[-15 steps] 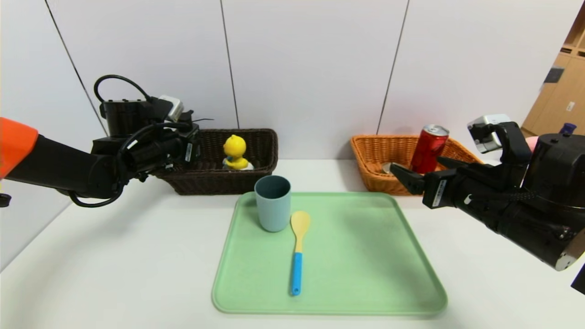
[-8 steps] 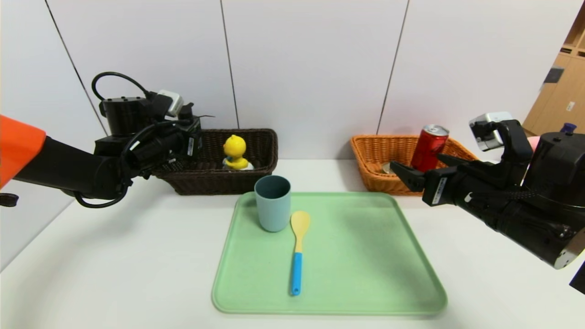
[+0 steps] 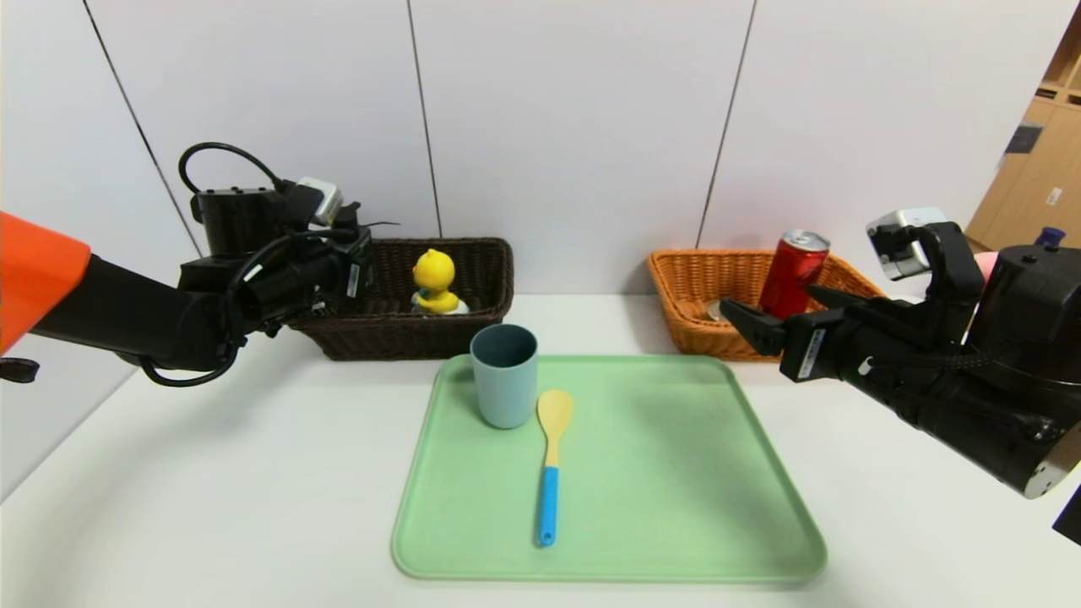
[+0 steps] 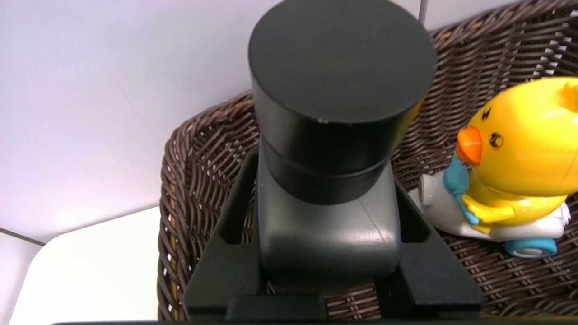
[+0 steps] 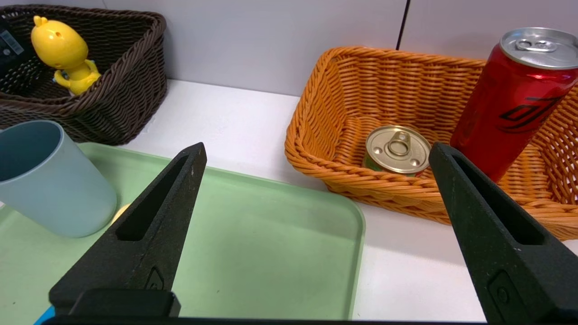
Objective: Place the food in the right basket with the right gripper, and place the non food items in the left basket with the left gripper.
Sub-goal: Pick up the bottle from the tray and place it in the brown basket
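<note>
My left gripper (image 3: pixel 355 272) is shut on the black square bottle (image 4: pixel 329 234) and holds it upright over the left end of the dark brown basket (image 3: pixel 405 333). The yellow duck toy (image 3: pixel 435 283) stands in that basket beside the bottle. The grey-blue cup (image 3: pixel 504 376) and the blue-handled wooden spoon (image 3: pixel 551 460) are on the green tray (image 3: pixel 676 473). My right gripper (image 3: pixel 773 306) is open and empty, in front of the orange basket (image 3: pixel 692 287). The red can (image 3: pixel 792 274) and the round tin (image 5: pixel 397 150) are inside the orange basket.
Both baskets stand against the white wall at the back of the white table. The tray lies in the middle, in front of them. A wooden shelf unit (image 3: pixel 1039 160) stands at the far right.
My left gripper, holding the bottle, rose slightly and then came back down over the dark basket. The right arm has barely moved.
</note>
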Action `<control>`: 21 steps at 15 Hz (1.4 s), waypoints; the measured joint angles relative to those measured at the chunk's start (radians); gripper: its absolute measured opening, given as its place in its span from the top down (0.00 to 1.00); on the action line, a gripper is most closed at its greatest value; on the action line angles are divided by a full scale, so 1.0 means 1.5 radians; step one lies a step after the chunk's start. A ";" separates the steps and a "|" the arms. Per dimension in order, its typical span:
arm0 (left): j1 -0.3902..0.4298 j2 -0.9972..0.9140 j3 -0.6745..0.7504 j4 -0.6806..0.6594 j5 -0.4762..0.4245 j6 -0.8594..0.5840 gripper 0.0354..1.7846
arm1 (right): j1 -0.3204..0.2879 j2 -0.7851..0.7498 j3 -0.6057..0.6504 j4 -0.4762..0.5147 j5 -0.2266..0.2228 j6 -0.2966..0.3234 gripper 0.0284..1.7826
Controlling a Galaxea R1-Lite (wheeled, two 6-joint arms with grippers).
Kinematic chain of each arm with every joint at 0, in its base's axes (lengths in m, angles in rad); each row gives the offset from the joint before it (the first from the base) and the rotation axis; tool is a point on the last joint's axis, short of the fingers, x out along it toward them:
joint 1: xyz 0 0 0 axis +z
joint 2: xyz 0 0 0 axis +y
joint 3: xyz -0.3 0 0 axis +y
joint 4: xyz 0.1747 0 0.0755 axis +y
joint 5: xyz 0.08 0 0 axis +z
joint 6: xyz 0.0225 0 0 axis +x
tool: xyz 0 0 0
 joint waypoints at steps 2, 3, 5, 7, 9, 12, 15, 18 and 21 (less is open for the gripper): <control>0.000 0.000 -0.005 0.012 0.000 0.001 0.66 | 0.000 -0.001 0.001 0.000 0.000 0.000 0.05; 0.000 0.000 -0.011 0.025 0.000 0.001 0.66 | 0.000 -0.001 0.001 0.000 0.000 0.000 0.05; 0.000 -0.001 -0.035 0.070 0.000 0.002 0.66 | 0.000 -0.001 0.002 0.000 0.000 0.001 0.05; -0.001 -0.004 -0.068 0.142 0.001 0.002 0.66 | 0.000 -0.001 0.002 -0.001 0.000 0.013 0.05; -0.002 -0.002 -0.108 0.204 0.001 0.001 0.66 | -0.001 -0.001 0.001 -0.001 0.000 0.020 0.05; -0.002 0.013 -0.157 0.255 0.003 0.001 0.66 | -0.001 -0.002 0.002 -0.001 -0.001 0.022 0.05; -0.004 0.038 -0.181 0.257 0.003 0.001 0.66 | -0.004 -0.002 0.002 -0.001 0.000 0.023 0.05; -0.004 0.056 -0.186 0.254 0.005 0.001 0.66 | -0.007 -0.002 0.002 -0.001 0.000 0.023 0.05; -0.008 0.065 -0.188 0.254 0.006 0.001 0.66 | -0.009 0.000 0.000 -0.001 0.001 0.023 0.05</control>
